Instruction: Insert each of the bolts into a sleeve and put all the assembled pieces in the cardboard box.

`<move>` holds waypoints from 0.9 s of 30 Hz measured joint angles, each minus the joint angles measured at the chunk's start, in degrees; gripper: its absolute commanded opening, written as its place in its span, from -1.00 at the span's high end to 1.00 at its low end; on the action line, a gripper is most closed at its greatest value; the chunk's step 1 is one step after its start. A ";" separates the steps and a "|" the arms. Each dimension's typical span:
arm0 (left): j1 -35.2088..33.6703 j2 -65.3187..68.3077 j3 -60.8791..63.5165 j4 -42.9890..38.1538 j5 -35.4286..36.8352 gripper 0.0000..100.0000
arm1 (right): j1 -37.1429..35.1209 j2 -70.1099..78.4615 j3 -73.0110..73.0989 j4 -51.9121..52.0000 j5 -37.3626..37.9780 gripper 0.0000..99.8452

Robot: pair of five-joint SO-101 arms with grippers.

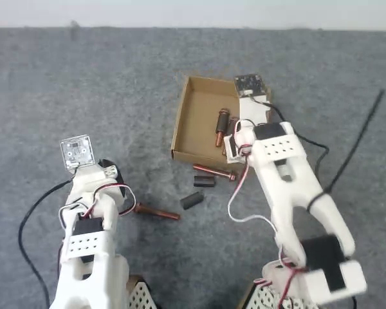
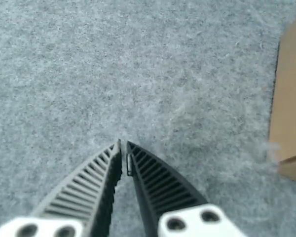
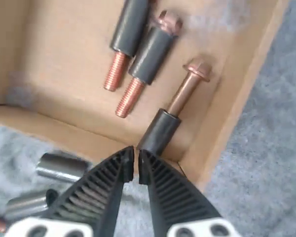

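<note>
1. A grey, felt-like table is running under everything, with a pale wall lying along its far edge.
2. Well left of the cardboard box, the left arm is hanging over bare felt. Its wrist view is showing its jaws closed to a sliver, gripping nothing.
3. Between that arm and the box, a loose bolt is lying. Just in front of the box, another bolt, an empty sleeve and a second sleeve are resting.
4. Over the box's near wall, the right arm is hovering, its jaws nearly shut and empty. Its wrist view is revealing three assembled pieces lying inside the box.
</note>
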 measured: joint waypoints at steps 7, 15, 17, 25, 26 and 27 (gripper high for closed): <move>0.00 0.00 0.00 0.00 0.00 0.98 | -7.03 -10.29 0.00 10.37 6.77 0.74; 0.00 0.00 0.00 0.00 0.00 0.98 | -15.03 -13.63 2.55 16.53 17.41 0.64; 0.00 0.00 0.00 0.00 0.00 0.98 | -16.70 -13.63 3.16 16.62 20.92 0.64; 0.00 0.00 0.00 0.00 0.00 0.98 | -20.13 -13.71 8.35 10.99 30.15 0.65; 0.00 0.00 0.00 0.00 0.00 0.98 | -20.22 -13.71 9.49 9.41 31.21 0.65; 0.00 0.00 0.00 0.00 0.00 0.98 | -20.22 -13.71 10.29 7.82 32.26 0.65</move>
